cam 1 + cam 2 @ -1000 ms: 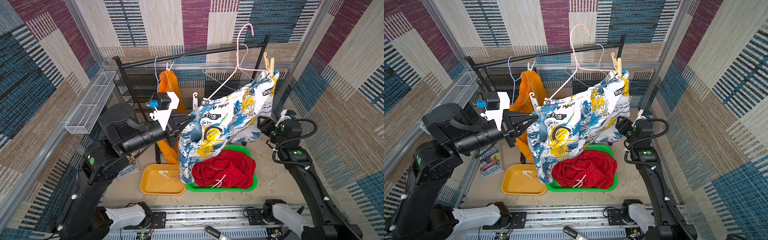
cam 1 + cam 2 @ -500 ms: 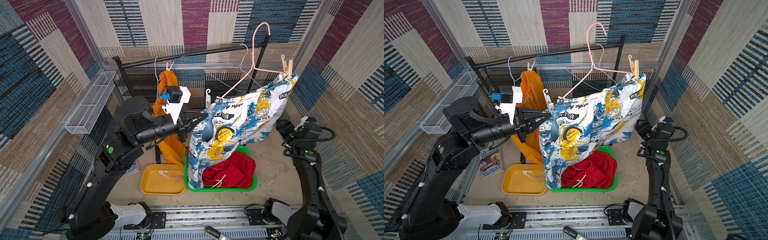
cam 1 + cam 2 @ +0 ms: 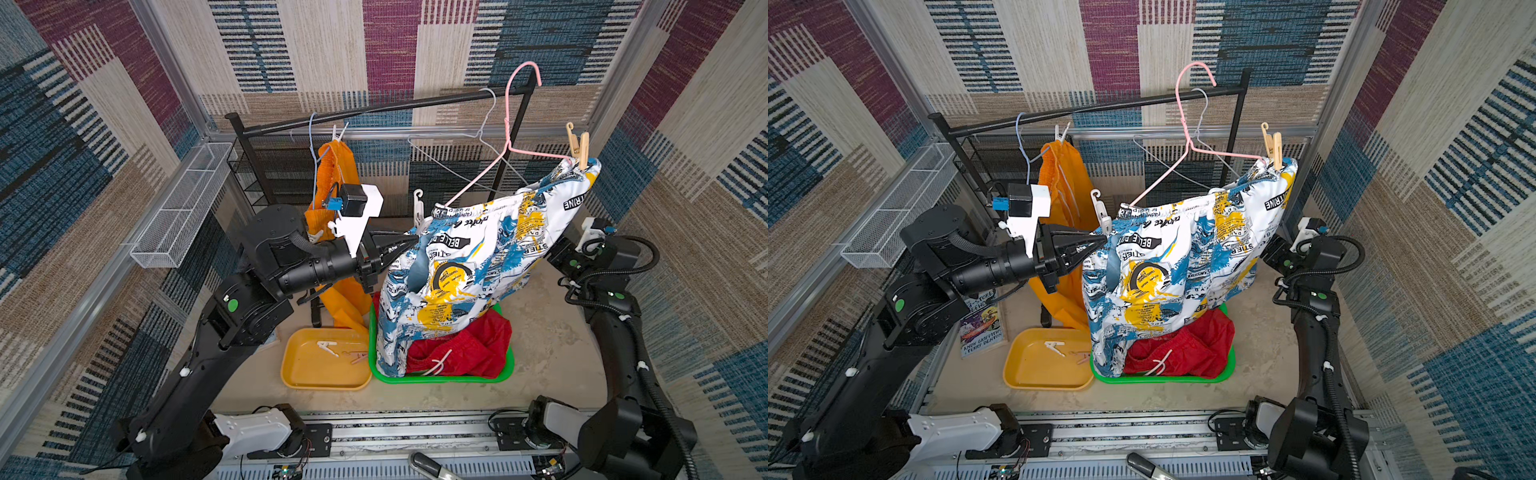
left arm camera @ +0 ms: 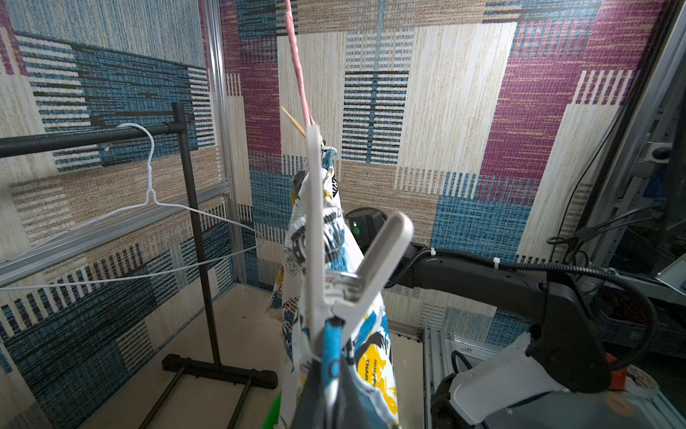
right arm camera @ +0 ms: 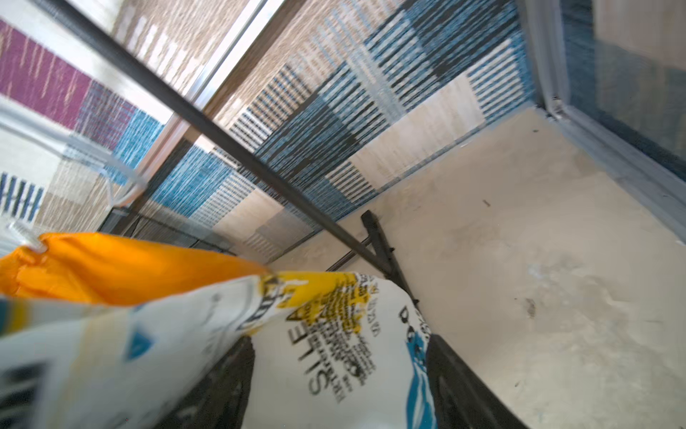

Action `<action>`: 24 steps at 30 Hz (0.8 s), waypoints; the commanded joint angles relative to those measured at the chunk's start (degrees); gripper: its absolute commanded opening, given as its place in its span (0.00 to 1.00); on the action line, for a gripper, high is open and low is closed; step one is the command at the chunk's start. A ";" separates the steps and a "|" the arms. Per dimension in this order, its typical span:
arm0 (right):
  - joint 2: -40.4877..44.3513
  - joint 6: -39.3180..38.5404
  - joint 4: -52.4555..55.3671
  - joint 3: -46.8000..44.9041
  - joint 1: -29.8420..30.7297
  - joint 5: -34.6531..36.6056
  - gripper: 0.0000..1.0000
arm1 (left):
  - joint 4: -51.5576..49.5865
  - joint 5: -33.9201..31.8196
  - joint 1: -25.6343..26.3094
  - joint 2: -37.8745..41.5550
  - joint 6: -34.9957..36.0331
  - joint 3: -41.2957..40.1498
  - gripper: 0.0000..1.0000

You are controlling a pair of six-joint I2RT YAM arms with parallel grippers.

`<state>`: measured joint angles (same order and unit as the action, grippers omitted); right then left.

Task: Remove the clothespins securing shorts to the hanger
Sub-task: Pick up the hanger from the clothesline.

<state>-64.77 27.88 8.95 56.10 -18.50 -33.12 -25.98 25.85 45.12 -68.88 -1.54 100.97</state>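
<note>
- Left gripper [image 3: 1101, 241] is pressed together on the waistband corner of the printed shorts [image 3: 1183, 266]. It pinches just beneath the white clothespin [image 3: 1100, 212].
- That pin stands upright, legs up and jaws down on the cloth, right above the gripper's tips.
- Right gripper [image 5: 339, 340] is spread wide, low at the other side of the same shorts. A fold of cloth lies loose between its fingers [image 5: 456, 379], and nothing looks pinched.
- The tan clothespin [image 3: 1274, 145] clamps the raised far corner onto the pink hanger [image 3: 1225, 152]. Its long axis is near upright and slightly tilted, legs up.
- The tan pin sits well above the right gripper and far from the left one, so the right arm is nearer to it.
- With the left gripper occupied, the free right one probably has to rise to the tan pin. Otherwise it must cross the whole waistband to the white one.
- The left wrist view shows the white pin's splayed legs and spring up close, but only a sliver of the tan pin.
- Both top views show both pins but hide the right fingers behind cloth.
- The blurred right wrist view shows those fingers but neither pin.
</note>
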 commanded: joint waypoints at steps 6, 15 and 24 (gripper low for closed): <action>3.23 -2.57 -1.31 0.07 8.22 -4.19 0.70 | 7.58 -0.98 -0.12 0.25 1.30 -3.35 0.00; 6.46 -0.02 0.74 2.17 19.32 -0.36 0.66 | 6.93 -2.63 -4.72 1.90 2.36 -5.93 0.00; 8.29 3.95 -0.38 0.94 28.68 4.06 0.63 | 9.40 1.68 -10.44 2.71 0.78 -7.13 0.00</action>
<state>-56.49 29.82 10.13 57.19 8.01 -31.18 -22.92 25.82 35.29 -66.61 -0.45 94.21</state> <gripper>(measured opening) 0.628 0.077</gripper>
